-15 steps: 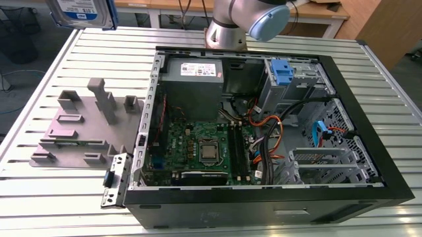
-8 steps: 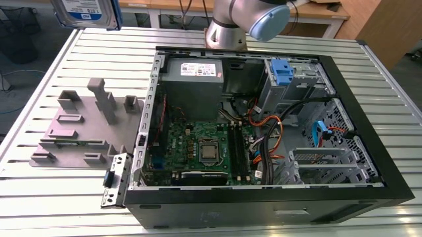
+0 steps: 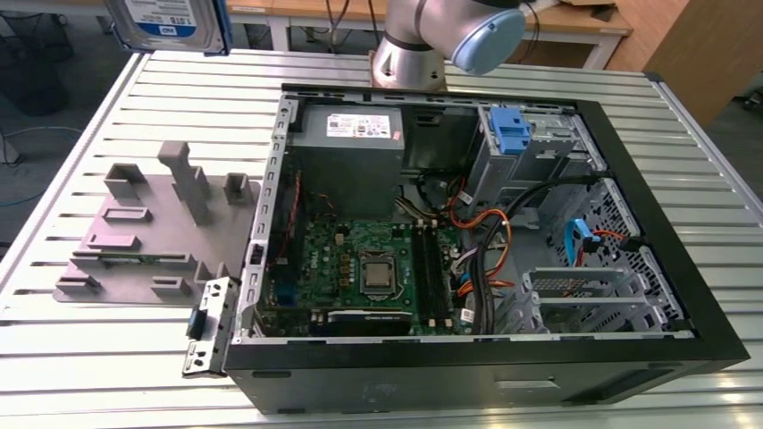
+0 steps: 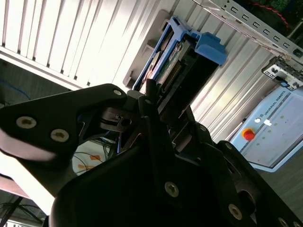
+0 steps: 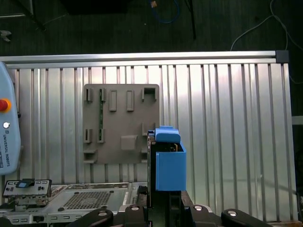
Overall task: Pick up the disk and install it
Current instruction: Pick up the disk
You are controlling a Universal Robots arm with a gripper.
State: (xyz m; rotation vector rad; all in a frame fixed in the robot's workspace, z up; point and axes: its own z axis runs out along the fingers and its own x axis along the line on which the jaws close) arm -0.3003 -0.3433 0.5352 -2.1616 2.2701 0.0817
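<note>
Gripping the disk (image 4: 182,66), end effector (image 4: 155,100) covering part of it

End effector (image 4: 158,101) firm on disk (image 5: 169,165)

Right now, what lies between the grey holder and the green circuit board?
In the exterior view, the computer case's metal side wall stands between the grey holder and the green circuit board.

A robotics lab or workshop; a slatted aluminium tabletop (image 3: 107,357) carries an opened computer case (image 3: 477,380) with its boards bare; a robot arm (image 3: 412,40) stands at its edge; a control pendant (image 5: 5,137) with a red stop button (image 5: 4,105) is near; cables (image 5: 165,14) trail over the dark floor.
</note>
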